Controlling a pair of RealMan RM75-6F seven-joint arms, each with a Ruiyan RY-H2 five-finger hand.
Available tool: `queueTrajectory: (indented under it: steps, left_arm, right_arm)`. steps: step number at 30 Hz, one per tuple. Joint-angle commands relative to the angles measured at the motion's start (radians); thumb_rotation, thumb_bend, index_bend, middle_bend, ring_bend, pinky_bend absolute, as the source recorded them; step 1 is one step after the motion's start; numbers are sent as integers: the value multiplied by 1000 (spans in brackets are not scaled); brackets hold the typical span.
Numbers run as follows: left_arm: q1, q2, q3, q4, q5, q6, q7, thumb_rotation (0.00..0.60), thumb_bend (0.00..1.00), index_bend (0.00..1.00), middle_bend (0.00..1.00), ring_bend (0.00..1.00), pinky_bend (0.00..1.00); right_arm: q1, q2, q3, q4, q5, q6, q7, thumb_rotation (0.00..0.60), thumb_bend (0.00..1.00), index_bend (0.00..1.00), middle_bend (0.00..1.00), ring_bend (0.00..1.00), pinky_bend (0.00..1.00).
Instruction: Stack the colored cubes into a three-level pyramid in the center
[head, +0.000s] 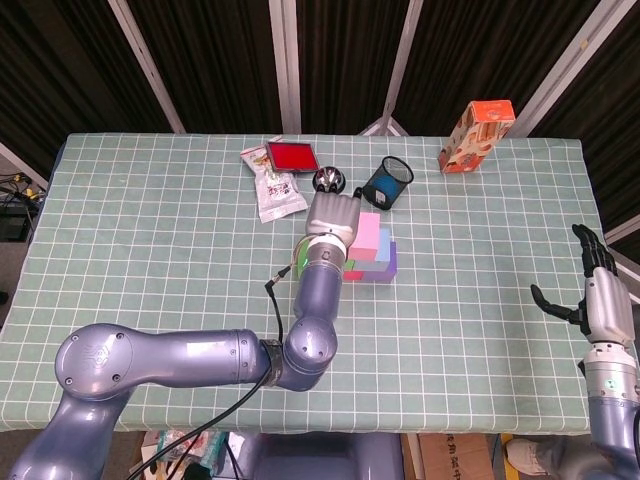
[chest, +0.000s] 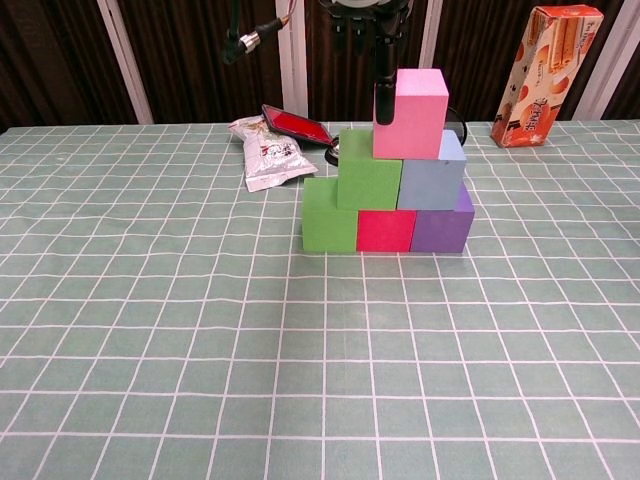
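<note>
The pyramid stands mid-counter (chest: 150, 380): green cube (chest: 329, 214), red cube (chest: 386, 230) and purple cube (chest: 442, 226) below, a second green cube (chest: 368, 168) and a blue cube (chest: 432, 171) above, the pink cube (chest: 410, 99) on top. The left hand (head: 333, 214) hangs over the pyramid, hiding its left side from the head view; whether its fingers (chest: 383, 95) grip the pink cube cannot be told. Behind the pyramid lie a snack packet (chest: 264, 153), a red tray (chest: 296, 123) and a mesh cup (head: 388, 181); a carton (chest: 547, 60) stands far right. The right hand (head: 592, 290) hovers well apart, fingers spread, empty.

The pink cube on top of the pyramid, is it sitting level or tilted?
Level. The pink foam cube rests flat across the green cube and the grey-blue cube.
</note>
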Motion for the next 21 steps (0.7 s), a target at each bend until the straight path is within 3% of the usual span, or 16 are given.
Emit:
queueTrajectory:
  steps: [1, 21]
  left_arm:
    - [0, 1, 0, 0, 0, 0, 0, 600, 196, 1, 284, 72, 95]
    - [7, 14, 4, -15, 2, 8, -11, 600, 197, 1, 255, 72, 95]
  right_arm:
    - [0, 0, 0, 0, 0, 0, 0, 600, 304, 0, 0, 0, 0]
    - [0, 0, -1, -2, -2, 0, -1, 600, 305, 0, 0, 0, 0]
